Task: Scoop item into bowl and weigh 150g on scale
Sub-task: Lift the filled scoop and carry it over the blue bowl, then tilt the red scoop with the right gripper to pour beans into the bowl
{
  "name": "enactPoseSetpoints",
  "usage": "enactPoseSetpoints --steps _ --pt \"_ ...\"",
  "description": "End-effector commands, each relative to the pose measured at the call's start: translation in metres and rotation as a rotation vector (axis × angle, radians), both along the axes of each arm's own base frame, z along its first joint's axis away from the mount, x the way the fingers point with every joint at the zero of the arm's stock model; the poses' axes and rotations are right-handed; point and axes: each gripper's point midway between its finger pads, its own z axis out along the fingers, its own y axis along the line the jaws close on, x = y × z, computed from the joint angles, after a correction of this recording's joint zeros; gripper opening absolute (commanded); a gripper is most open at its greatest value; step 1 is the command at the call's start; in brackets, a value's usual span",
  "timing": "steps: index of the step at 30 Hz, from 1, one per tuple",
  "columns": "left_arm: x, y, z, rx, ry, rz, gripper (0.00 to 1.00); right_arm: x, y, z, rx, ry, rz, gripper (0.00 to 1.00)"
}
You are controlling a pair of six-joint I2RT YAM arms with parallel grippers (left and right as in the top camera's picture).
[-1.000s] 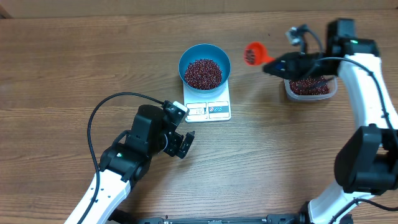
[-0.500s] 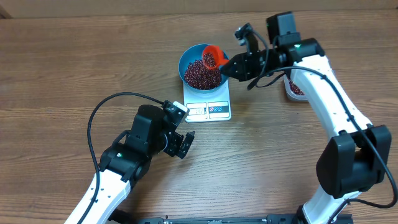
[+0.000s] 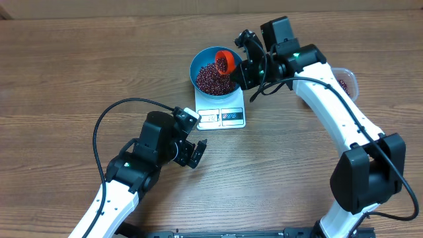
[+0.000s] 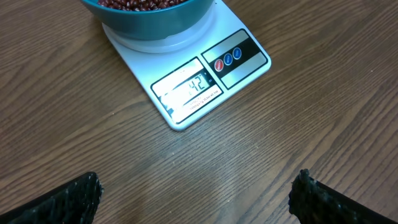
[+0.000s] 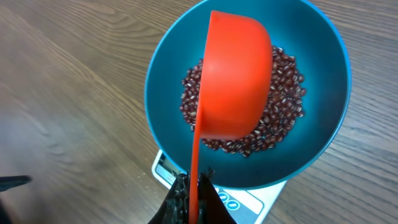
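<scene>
Right gripper (image 5: 193, 196) pinches the orange plastic scoop (image 5: 236, 81) by its handle, cup tilted above the round blue plastic bowl (image 5: 161, 74) of small red-brown beans (image 5: 286, 106); left gripper (image 4: 196, 196) gapes empty.

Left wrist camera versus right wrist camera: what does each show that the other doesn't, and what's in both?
Only the left wrist: the digits on the display of the scale, with the open left gripper reaching in at the bottom corners. Only the right wrist: the orange scoop, held in the shut right gripper, tilted over the bowl. Both: the blue bowl of beans sitting on the white scale, on the wooden table.
</scene>
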Motion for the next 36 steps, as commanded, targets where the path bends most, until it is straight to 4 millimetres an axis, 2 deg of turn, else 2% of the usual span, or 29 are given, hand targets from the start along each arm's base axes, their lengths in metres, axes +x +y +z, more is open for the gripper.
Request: enactPoseSetpoints --steps 1,15,36 --pt "0.001 0.002 -0.002 0.002 0.007 0.014 1.0 0.01 -0.001 0.01 -0.051 -0.07 -0.031 0.04" --pt "0.001 0.002 -0.002 0.002 0.007 0.015 1.0 0.016 0.001 0.011 -0.098 -0.124 -0.037 0.04" --pt "0.001 0.002 -0.003 0.002 0.008 0.014 1.0 0.022 -0.006 0.009 -0.166 -0.179 -0.014 0.04"
